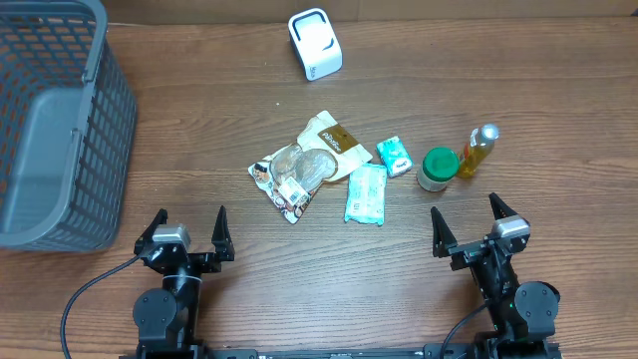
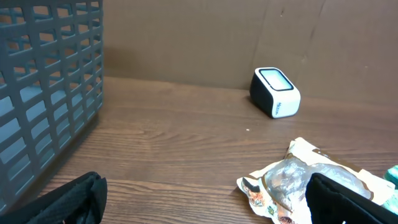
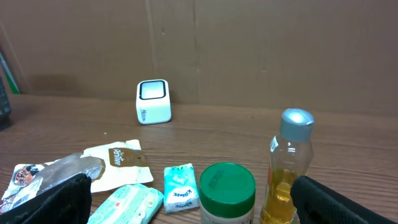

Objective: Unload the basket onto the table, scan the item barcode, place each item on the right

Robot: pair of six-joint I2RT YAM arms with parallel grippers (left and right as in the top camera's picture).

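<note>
Basket, one, grey slatted plastic, stands at 10 o'clock on the wooden worktop. At 7 o'clock is the left gripper, its jaws spread wide and holding nothing. One white barcode scanner stands at 12 o'clock, well apart from everything else, its window facing up; there is a small dark mark on its side that I cannot read.

Six goods lie loose around the middle of the worktop, running toward 3 o'clock:
- two snack packets: one clear packet with printed ends and, at its 1 o'clock and overlapping it, one pale pouch with a brown label in script too small to read
- two teal packs: one larger wipes pack just beside the packets, and one small tissue pack at its 1 o'clock, with blue lettering I cannot make out
- one jar with a green lid
- one upright bottle of yellow liquid with a silver cap, just beside the jar at its 2 o'clock

At 5 o'clock is the right gripper, jaws likewise wide apart and gripping nothing, with the jar and bottle at its 12 o'clock
</note>
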